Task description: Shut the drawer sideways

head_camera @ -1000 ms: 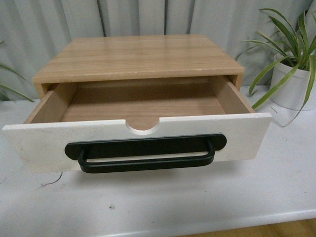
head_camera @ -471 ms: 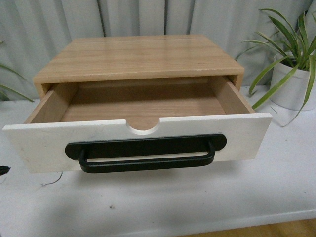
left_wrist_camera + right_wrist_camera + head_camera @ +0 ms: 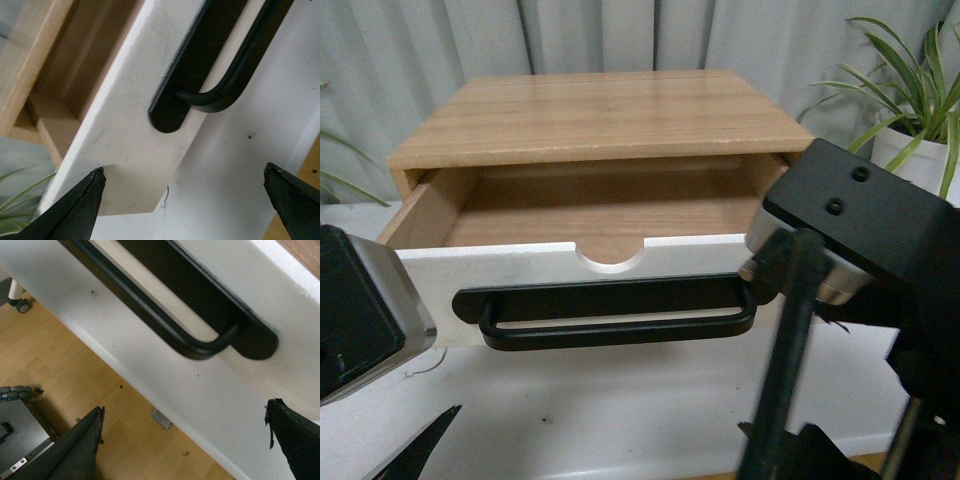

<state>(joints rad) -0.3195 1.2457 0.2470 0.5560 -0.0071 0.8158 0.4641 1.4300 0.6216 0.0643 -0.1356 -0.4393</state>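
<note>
Centre of front view: drawer (image 3: 570, 268) pulled well out of a wooden cabinet (image 3: 600, 115), on a white table (image 3: 620, 400); same spot as a second ago.
Change: a second ago no arm showed. Now the left gripper (image 3: 183, 170) fills the lower left of the front view and the right gripper (image 3: 185, 407) the lower right; their housings cover both ends of the drawer front.
Left jaws: wide apart, with black pointed fingers (image 3: 75, 210). In the wrist view the drawer's lower corner lies between them; contact cannot be told.
Right jaws: wide apart. In the wrist view the handle end and table edge lie between them.
Drawer front: flat white panel, faint scuffs, half-round notch in top edge.
Handle (image 3: 615, 312): long black bar with rounded bends, on a black backplate with rounded ends.
Drawer sides, bottom: light wood, smooth.
Cabinet top: flat slab, straight grain.
Table: matte, a few dark specks.
Upper right: striped green plant (image 3: 910, 80) in a white pot (image 3: 925, 160).
Behind: grey pleated curtain (image 3: 620, 35).
Floor (image 3: 50, 365): wood boards, seen in the right wrist view.
</note>
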